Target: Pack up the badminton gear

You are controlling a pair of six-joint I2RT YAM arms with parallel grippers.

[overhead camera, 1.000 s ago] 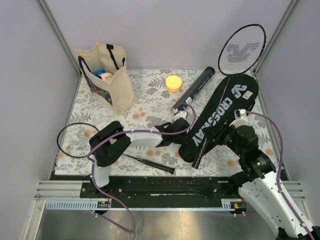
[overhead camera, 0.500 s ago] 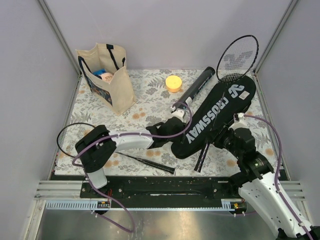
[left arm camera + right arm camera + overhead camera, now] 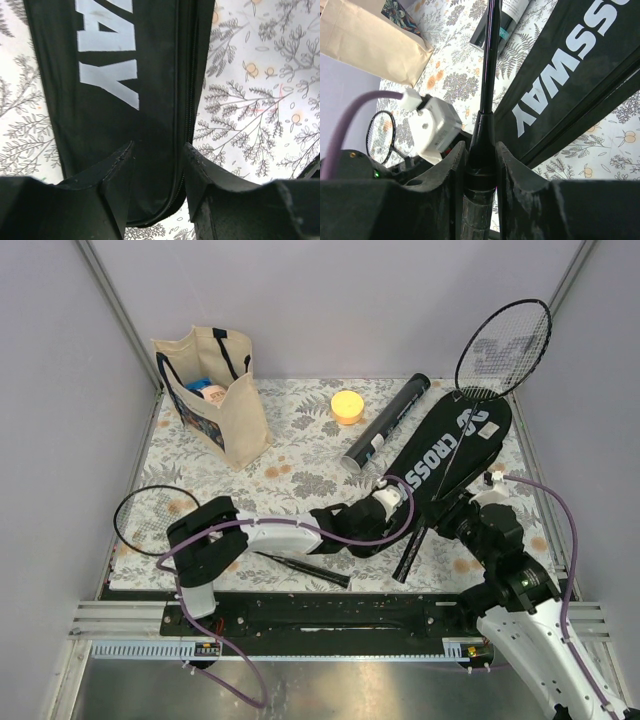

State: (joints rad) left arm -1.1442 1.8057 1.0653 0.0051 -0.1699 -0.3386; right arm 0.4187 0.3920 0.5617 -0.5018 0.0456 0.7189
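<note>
Second racket (image 3: 150, 520) lies far left, untouched. Left gripper (image 3: 159, 175): jaws apart, straddling the zip edge at the narrow end of the cover (image 3: 440, 455), probably to pin it flat. Tube (image 3: 387, 422) lies just beside the cover. Right gripper (image 3: 480, 155) is clamped on the held racket (image 3: 505, 345) where shaft meets handle. Its head is raised past the cover's wide end, likely lining up for insertion.

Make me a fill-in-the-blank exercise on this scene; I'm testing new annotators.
The right fingers clamp a ____. The left fingers are at the narrow end of the black ____. The other racket lies near the table's ____ edge. The yellow disc sits between the tote bag and the black ____.
Missing: racket; cover; left; tube.
</note>
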